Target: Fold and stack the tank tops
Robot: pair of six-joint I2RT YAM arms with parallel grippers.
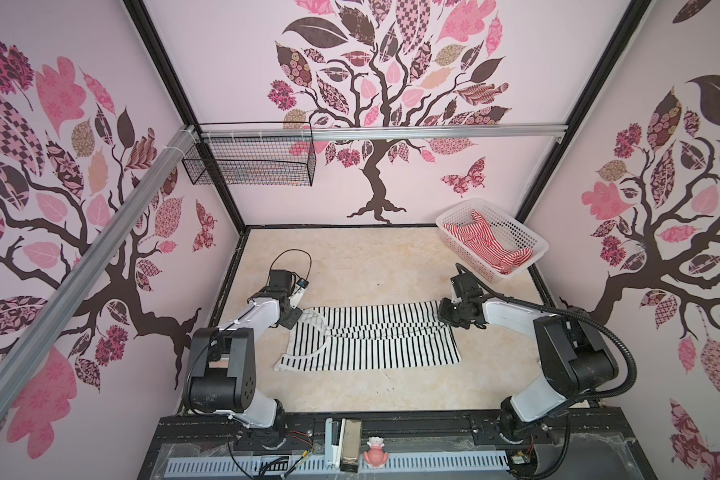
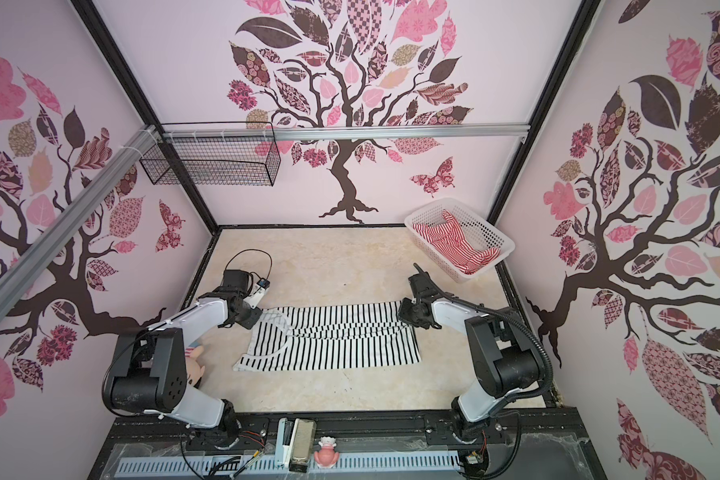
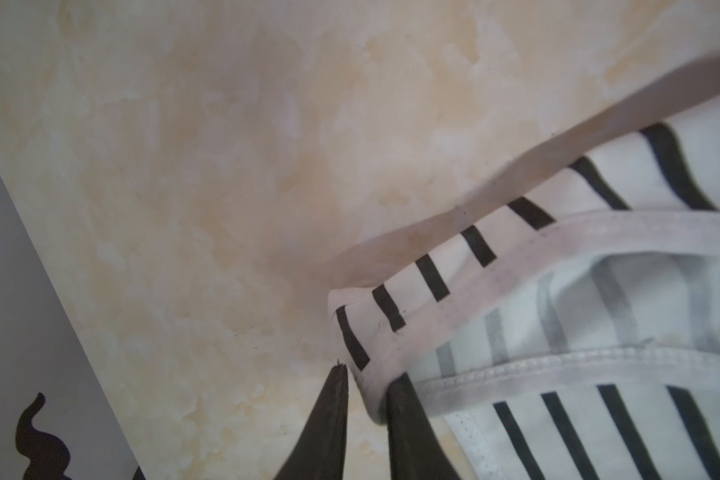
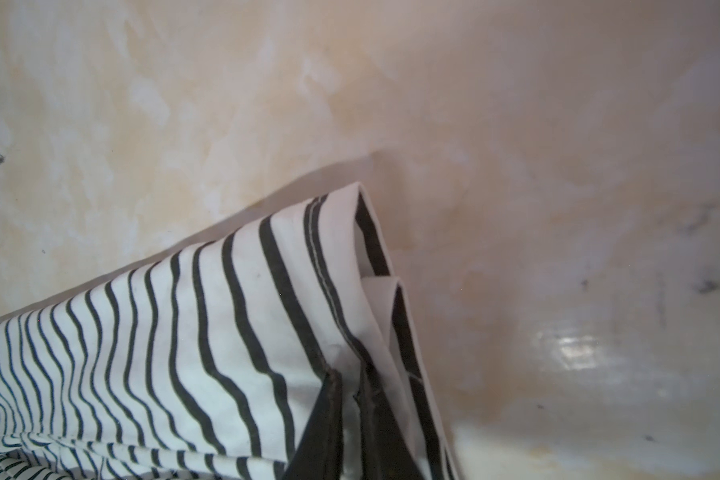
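The black-and-white tank top (image 1: 375, 345) (image 2: 337, 345) lies flat mid-table in both top views, straps to the left and hem to the right. My left gripper (image 1: 294, 319) (image 3: 368, 376) is at its far left corner, jaws closing on the folded end of a strap (image 3: 391, 316). My right gripper (image 1: 445, 316) (image 4: 350, 376) is at the far right corner, pinching the layered hem (image 4: 375, 291). The red-and-white tank top (image 1: 481, 241) (image 2: 449, 239) lies crumpled in the white basket (image 1: 462, 253).
The white basket stands in the back right corner against the wall. A black wire basket (image 1: 250, 162) hangs from the back left rail. A metal box (image 1: 350, 444) and a pink toy (image 1: 376, 455) sit on the front ledge.
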